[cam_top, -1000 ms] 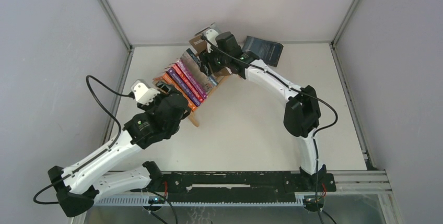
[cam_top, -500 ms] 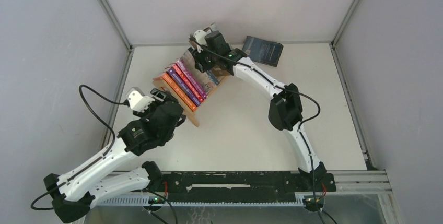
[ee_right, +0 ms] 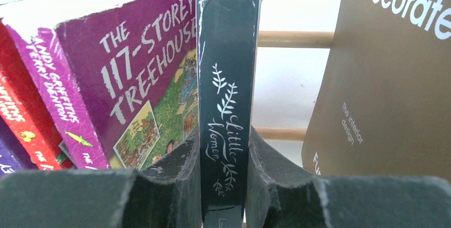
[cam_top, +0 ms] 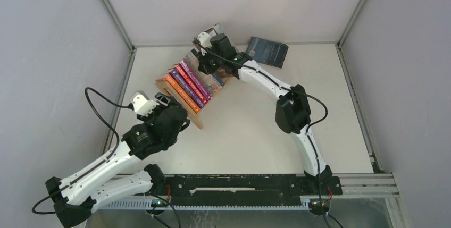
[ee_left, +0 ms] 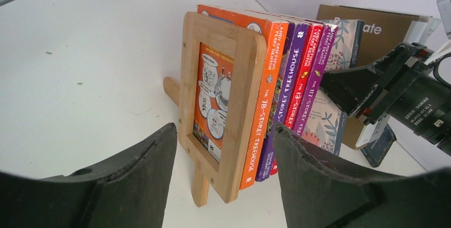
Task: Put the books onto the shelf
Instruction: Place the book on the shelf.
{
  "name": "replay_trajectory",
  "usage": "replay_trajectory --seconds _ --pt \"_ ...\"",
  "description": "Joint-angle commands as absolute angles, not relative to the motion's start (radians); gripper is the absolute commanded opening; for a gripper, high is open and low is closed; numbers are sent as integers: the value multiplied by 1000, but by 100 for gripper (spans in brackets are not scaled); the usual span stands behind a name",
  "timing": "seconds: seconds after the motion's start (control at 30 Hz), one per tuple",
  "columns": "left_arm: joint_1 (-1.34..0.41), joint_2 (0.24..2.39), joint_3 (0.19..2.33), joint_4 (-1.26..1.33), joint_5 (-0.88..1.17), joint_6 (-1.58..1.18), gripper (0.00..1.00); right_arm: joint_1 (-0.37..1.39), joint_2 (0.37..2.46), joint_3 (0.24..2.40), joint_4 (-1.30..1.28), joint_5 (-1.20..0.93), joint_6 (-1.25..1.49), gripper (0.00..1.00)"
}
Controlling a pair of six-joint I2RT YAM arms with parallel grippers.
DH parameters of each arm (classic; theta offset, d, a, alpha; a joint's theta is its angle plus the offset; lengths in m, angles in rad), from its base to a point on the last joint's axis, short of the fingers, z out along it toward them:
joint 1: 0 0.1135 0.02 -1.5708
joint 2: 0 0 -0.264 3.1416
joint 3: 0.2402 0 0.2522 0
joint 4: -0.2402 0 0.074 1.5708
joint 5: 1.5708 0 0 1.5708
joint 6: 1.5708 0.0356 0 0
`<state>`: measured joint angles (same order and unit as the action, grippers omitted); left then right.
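The books (cam_top: 189, 82) mostly stand upright in the shelf (ee_left: 223, 106), spines up: orange nearest the shelf's framed end, then purple and red ones. At the shelf's far end a slim dark book (ee_right: 226, 106) stands between a purple book (ee_right: 133, 90) and a big brown book (ee_right: 388, 79). The right end effector (ee_right: 224, 153) has closed on the slim dark book's spine, a finger flat against each cover, probably to keep it upright in the gap. One blue book (cam_top: 268, 51) lies on the bench (cam_top: 255, 127), well beyond the shelf's far end, not yet shelved.

The left end effector (ee_left: 223, 132) hangs partly open and empty just off the shelf's framed end, likely ready to steady it.

The fingers cut off the slim dark book's lower edge, so I cannot tell whether it sits on the shelf's rails. From above, the right wrist covers that end of the shelf.
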<state>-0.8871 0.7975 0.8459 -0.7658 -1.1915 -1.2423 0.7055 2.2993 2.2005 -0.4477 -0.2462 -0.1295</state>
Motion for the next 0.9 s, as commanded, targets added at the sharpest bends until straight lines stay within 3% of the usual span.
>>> replay_trajectory --seconds 0.0,0.5,0.87 --pt "-883 801 840 -763 -1195 -1256 71 703 2183 2110 -311 -262 -111 0" --pt "-882 789 855 -776 -1232 -1216 70 754 2054 1797 79 -154 -34 0" --pt "-882 764 802 -730 -1243 -1192 70 812 2084 1774 98 -129 -20 0"
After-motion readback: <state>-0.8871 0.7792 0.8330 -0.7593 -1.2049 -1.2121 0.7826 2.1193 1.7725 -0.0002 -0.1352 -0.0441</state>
